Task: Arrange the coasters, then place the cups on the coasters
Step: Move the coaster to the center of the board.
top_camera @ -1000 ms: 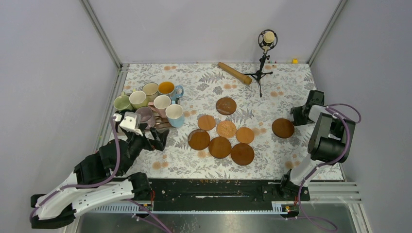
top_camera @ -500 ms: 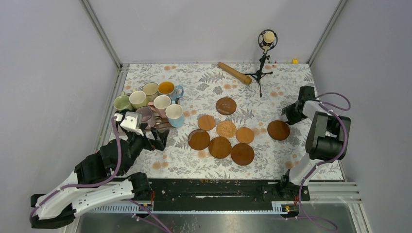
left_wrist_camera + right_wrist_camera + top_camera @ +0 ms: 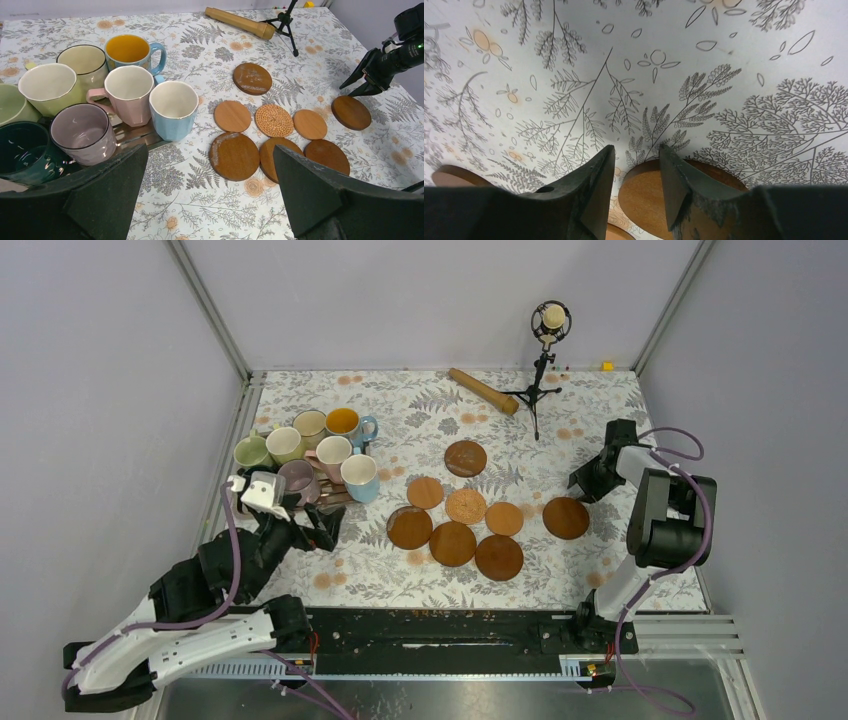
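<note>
Handling of lone coaster (image 3: 566,518): judged light, thin and stiff, and likely to slide easily on the patterned cloth. It lies too flat for a pinch from above, so pressing on the top face or pushing at the rim looks best.
Right gripper (image 3: 636,149): fingers a narrow gap apart, clamped on nothing. The tips point down at the coaster.
Coaster position: directly under the right fingertips, with its rim visible in the gap between them. Actual contact cannot be told.
Other coasters (image 3: 453,530): seven in a close cluster beyond the lone coaster, on the side away from the right gripper.
Left gripper (image 3: 210,165): fingers wide apart, holding nothing.
Cups (image 3: 130,90): bunched just ahead of the left gripper, none on a coaster.
Change from earlier frame: the right gripper and the lone coaster have shifted together toward the cluster. The left arm and cups are unchanged.
</note>
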`<control>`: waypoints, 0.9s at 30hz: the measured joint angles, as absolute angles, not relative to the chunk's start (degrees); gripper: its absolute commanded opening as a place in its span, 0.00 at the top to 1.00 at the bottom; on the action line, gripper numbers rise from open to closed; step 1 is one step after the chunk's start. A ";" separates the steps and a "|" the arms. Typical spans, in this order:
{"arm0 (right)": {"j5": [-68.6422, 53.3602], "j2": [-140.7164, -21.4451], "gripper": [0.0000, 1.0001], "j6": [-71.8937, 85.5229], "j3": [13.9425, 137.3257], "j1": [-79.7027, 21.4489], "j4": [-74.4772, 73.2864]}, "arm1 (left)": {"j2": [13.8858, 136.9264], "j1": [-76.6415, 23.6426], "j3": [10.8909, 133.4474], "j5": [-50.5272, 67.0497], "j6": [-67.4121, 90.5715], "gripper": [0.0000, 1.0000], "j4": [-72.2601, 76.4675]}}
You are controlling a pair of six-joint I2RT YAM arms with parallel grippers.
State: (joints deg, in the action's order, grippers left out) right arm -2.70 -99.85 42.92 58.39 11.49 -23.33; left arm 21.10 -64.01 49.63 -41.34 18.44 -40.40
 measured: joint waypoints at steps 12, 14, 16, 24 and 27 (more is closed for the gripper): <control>-1.89 -99.68 0.54 35.51 59.13 7.05 -30.35 | 19.46 -64.01 49.41 -41.12 18.44 0.02 -40.29; -0.93 -99.70 0.54 33.98 59.35 6.57 -31.59 | 19.44 -64.01 49.39 -41.04 18.44 0.01 -40.27; 0.23 -99.96 0.55 32.38 59.81 6.00 -33.39 | 19.44 -64.01 49.39 -40.91 18.46 0.02 -40.27; 2.42 -100.20 0.57 29.08 60.03 4.05 -35.59 | 19.42 -64.01 49.36 -40.75 18.44 0.01 -40.21; 2.63 -100.12 0.57 28.23 59.83 3.92 -35.75 | 19.40 -64.01 49.36 -40.75 18.46 0.01 -40.21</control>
